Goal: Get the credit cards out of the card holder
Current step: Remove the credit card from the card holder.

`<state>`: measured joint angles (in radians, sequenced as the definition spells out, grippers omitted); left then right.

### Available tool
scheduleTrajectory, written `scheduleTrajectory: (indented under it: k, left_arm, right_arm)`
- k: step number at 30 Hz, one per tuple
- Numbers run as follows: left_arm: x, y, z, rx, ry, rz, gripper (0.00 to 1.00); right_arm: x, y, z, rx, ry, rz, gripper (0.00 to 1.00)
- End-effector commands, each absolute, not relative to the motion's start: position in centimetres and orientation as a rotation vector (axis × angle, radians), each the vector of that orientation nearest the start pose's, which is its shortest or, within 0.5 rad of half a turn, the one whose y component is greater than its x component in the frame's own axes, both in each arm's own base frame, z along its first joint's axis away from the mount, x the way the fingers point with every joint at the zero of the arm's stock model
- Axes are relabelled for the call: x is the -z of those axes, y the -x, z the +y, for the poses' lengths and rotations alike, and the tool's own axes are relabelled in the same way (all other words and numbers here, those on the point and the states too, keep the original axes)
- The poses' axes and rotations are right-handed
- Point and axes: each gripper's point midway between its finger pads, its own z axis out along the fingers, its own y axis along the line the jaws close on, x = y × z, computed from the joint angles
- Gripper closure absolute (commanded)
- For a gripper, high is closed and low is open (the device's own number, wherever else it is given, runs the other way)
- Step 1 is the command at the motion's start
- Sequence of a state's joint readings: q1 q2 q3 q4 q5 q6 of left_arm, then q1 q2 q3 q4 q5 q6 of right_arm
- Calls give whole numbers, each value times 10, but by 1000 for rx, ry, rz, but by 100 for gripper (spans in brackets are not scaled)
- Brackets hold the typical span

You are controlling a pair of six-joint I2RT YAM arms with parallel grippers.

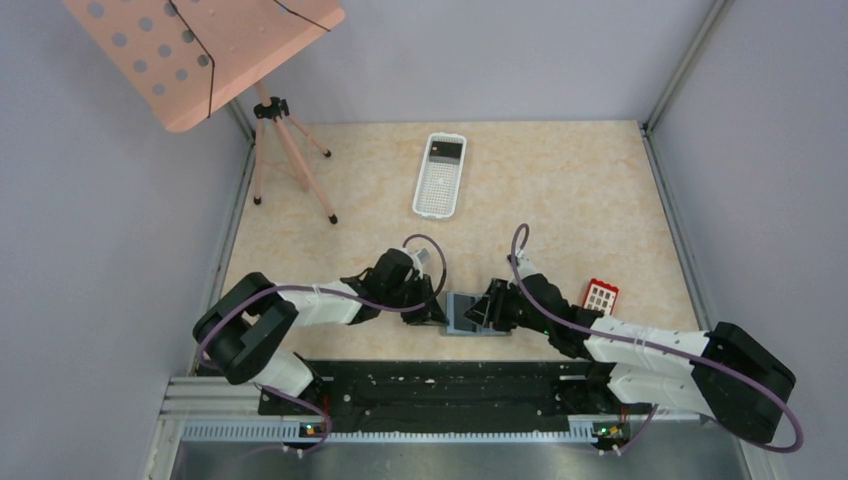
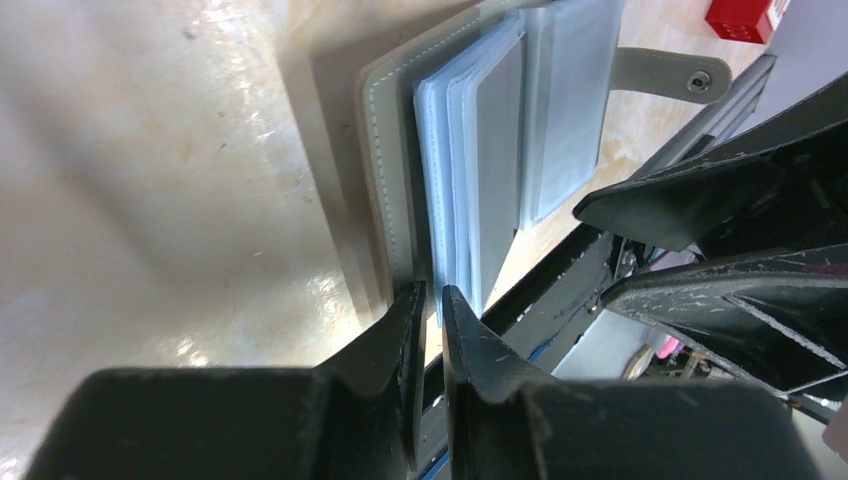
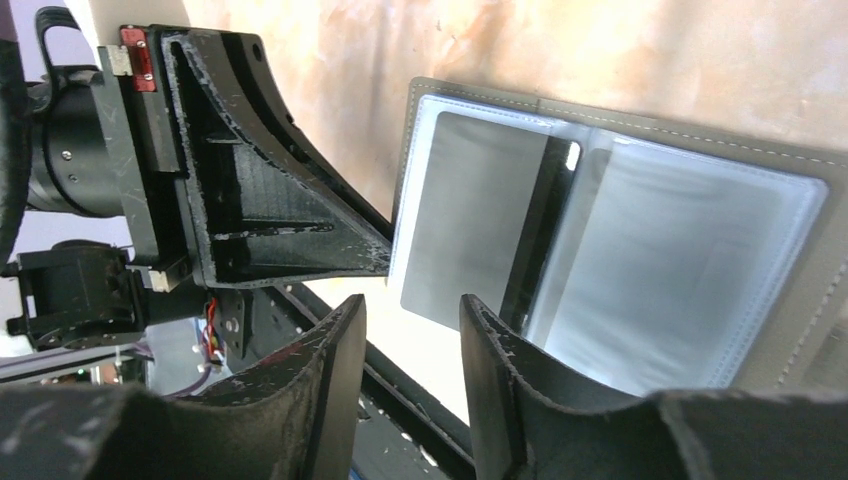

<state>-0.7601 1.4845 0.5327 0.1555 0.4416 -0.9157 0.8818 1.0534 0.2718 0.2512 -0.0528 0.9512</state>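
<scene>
One card holder (image 2: pixel 385 150) edge pinched in left tool (image 2: pixel 428 292).

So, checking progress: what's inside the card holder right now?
The card holder shows clear sleeves; one holds a grey rectangle, possibly a card. Sleeves beneath are covered.

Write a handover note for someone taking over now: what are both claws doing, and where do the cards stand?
Left gripper: pinched shut on the card holder at its edge, pinning it open.
Right gripper: open, poised over the pocket nearest the left gripper.
Red box lies on the table, right of the holder.
Left: a pale card seems still pocketed; pull it out.
</scene>
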Motion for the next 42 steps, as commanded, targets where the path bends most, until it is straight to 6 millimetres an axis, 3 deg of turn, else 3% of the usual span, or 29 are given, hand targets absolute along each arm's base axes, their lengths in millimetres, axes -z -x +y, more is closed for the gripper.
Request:
scheduleTrajectory:
  k: [1,7,12,21,28,42]
  left_arm:
    - [-56,-172,-295,1170,-7,2627,83]
    - [-103,-179,-296,1219,-23,2496,81]
    - [-112,-180,-310,1299,-93,2475,82]
    - [-84,-186,-321,1307,-145,2487,85]
    - [-44,-181,-307,1206,-80,2578,87]
    - [-23,-178,-298,1142,-51,2624,88]
  right_arm:
    - [-91,-171,268,-1089,-57,2259,59]
    - [-88,-177,261,-1019,-67,2256,60]
    - [-89,-180,267,-1024,-54,2262,60]
    - [-80,-180,262,-982,-66,2290,61]
    - [-73,-181,259,-984,-75,2298,61]
    - [-44,-180,257,-959,-84,2374,61]
